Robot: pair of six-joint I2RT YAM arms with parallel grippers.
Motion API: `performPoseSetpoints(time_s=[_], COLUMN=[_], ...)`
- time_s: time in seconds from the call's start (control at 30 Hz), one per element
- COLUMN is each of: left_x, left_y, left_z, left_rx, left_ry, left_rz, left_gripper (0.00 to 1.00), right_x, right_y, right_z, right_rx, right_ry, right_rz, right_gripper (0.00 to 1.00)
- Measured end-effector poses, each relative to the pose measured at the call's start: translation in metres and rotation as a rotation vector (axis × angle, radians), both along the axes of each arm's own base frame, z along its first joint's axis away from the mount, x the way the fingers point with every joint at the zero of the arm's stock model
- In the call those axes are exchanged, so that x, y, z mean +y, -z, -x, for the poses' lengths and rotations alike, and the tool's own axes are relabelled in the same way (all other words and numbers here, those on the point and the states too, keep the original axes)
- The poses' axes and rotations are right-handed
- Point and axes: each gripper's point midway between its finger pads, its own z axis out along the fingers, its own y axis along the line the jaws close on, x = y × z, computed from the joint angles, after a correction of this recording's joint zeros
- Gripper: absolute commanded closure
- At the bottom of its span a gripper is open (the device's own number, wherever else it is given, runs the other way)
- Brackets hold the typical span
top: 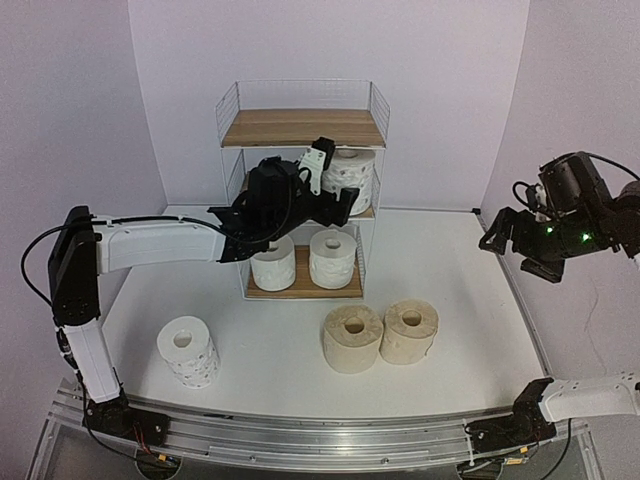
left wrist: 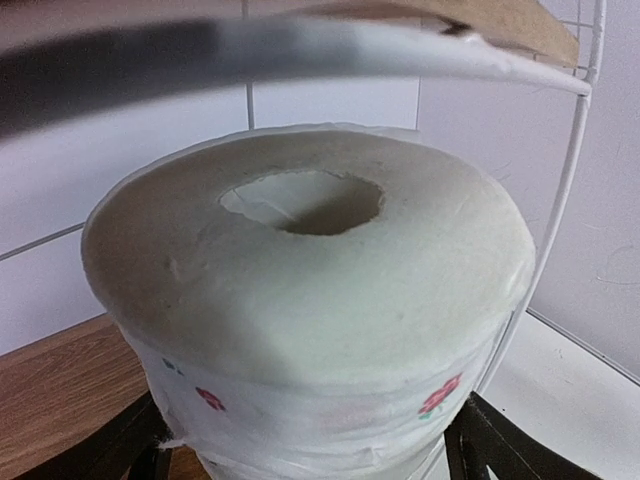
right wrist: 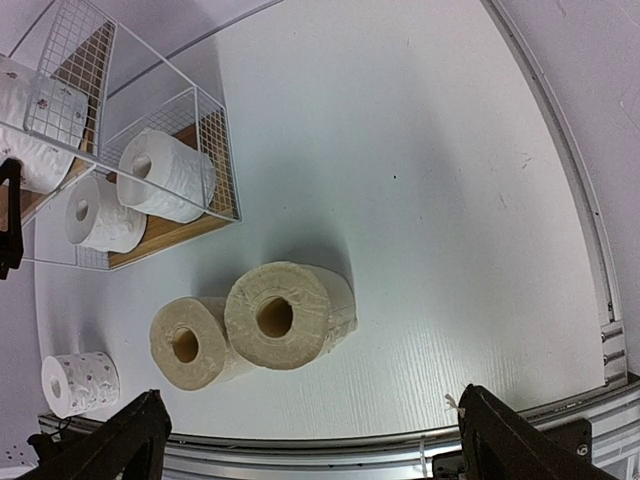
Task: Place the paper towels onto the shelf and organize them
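White rolls (top: 188, 349) four, beige rolls (top: 352, 338) two, shelf (top: 300, 127) one; left end effector (top: 332, 185), right end effector (top: 518, 252) open.

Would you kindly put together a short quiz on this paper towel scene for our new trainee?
1. True or false: a roll stands on the top board of the shelf.
2. How many rolls stand on the table, outside the shelf?
3. Which tier does the left gripper reach into? A bottom, B middle, C top.
Key: 1 false. 2 three: one printed roll and two beige rolls. 3 B.
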Motion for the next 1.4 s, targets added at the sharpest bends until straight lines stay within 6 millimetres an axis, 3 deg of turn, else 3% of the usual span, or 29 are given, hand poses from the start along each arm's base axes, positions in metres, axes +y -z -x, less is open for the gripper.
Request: performPoseSetpoints(time_s=[0.47,0.9,1.17,1.4], left_x=[0.01,0.016,0.019,0.023], left_y=[0.002,-0.001,-0.004,-0.004], left_z=[0.004,0.017,0.015,0.012], left_rx=[0.024,0.026,0.024,0.029], left_ry=[-0.008,0.032,0.012,-0.02], left_rz=[0.035,0.052,0.06,0.068], left_gripper=[0.08,0.01,0.15,0.17], right_x=[0.001,0.002,0.001,-0.001], right_y=[0.002,0.004,0.004,0.003], right_z=[-0.001,-0.002,-0.001,0.002], right_rx=[-0.004,-0.008,-0.015,-0.023], right_ry=[-0.001,-0.01,-0.014,-0.013], right_rz=[-0.005,0.0,-0.001,-0.007], right_gripper=[0.02,0.02,0.03,0.03])
